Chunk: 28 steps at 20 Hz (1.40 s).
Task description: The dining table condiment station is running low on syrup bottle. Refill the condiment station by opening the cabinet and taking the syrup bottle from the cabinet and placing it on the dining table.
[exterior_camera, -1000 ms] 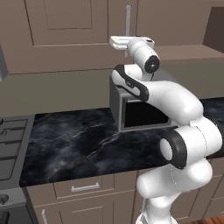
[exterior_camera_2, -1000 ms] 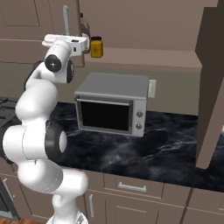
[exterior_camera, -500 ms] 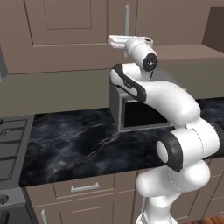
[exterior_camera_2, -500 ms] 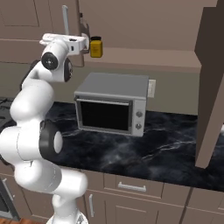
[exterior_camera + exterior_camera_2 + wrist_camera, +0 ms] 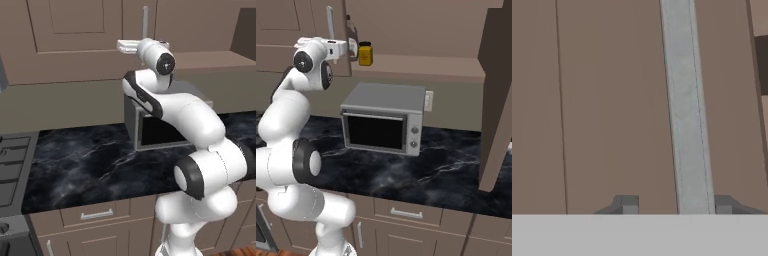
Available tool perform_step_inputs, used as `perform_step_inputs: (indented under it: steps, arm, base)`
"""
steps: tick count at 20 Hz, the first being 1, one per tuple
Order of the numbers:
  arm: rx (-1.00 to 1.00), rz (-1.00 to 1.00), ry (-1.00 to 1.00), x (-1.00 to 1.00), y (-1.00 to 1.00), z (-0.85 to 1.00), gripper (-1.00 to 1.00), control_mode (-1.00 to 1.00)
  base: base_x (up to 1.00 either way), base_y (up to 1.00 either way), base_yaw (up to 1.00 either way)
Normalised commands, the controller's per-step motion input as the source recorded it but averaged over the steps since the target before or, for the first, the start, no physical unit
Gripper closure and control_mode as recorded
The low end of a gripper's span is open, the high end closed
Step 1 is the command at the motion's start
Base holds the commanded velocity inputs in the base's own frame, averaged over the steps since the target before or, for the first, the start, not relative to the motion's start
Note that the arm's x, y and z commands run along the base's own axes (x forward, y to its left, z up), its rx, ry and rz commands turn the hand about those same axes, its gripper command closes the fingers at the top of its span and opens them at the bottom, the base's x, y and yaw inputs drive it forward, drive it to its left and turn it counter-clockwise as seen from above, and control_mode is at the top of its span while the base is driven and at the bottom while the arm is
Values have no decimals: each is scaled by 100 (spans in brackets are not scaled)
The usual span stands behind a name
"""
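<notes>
Up close in the hand view: silver bar handle [image 5: 684, 105] of the cabinet [image 5: 607, 100] between the fingertips [image 5: 628, 206], end effector [image 5: 676, 209] partly closed around it, contact unclear. From the right: yellow jar [image 5: 365, 53] beside the closed left door. Arm raised, hand level. No legible writing.

No text, label, brand, number or sign can be read anywhere.

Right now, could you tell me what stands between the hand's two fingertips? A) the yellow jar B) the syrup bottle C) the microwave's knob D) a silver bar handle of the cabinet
D: in the hand view the silver bar handle of the cabinet runs down between the fingertips.
</notes>
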Motion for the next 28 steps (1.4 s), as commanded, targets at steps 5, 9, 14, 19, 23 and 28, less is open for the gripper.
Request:
perform_step_inputs:
  steps: [5, 9, 14, 19, 23, 28]
  arm:
    - [0, 1, 0, -56, 36, 0, 100, -100]
    - [0, 2, 0, -96, 41, 0, 100, -100]
    - [0, 0, 0, -100, 67, 0, 100, -100]
    - [0, 4, 0, -100, 94, 0, 100, -100]
    - [0, 5, 0, -100, 98, 0, 100, -100]
    - [0, 6, 0, -100, 100, 0, 100, -100]
  base:
    - [0, 0, 0]
    - [0, 0, 0]
    - [0, 0, 0]
    - [0, 0, 0]
    - [0, 0, 0]
    - [0, 0, 0]
